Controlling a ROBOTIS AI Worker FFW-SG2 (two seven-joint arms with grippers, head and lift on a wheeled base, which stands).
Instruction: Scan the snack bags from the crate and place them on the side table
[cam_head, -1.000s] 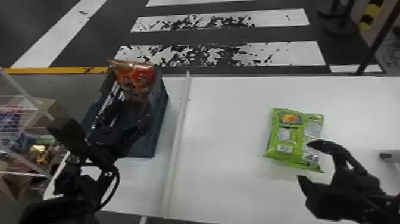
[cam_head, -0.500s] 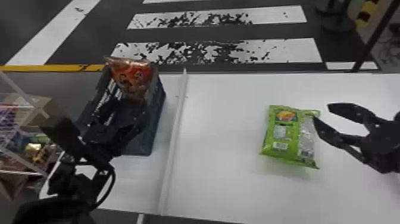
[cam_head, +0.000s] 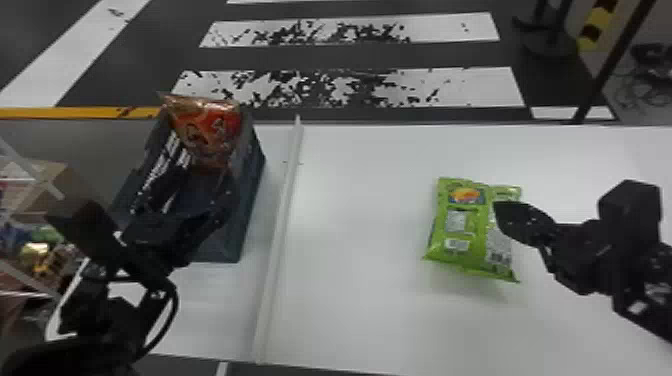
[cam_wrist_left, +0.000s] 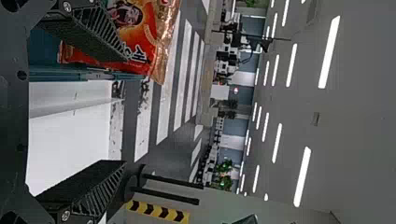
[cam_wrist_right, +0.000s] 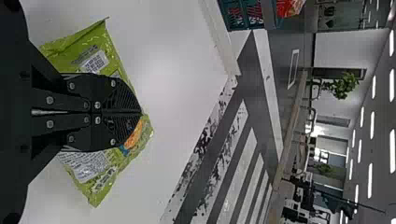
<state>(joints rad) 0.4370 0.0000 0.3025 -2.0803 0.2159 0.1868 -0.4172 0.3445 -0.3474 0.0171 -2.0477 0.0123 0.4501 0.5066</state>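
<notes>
The right fingers (cam_head: 522, 220), pressed together, overhang the green bag (cam_head: 457, 235). The left fingers (cam_head: 172, 187) are spread at the crate (cam_head: 247, 200), near the orange bag (cam_head: 210, 130).

Long white lights (cam_wrist_left: 329, 51) shine down from the gray roof (cam_wrist_left: 364, 140). The bench (cam_head: 360, 210) is bright, with a soft shine on top. A faint, soft shadow lies by the near side of the green bag (cam_head: 450, 252). The crate (cam_head: 250, 195) looks dark, and the orange bag (cam_wrist_left: 162, 51) has little shiny spots.
</notes>
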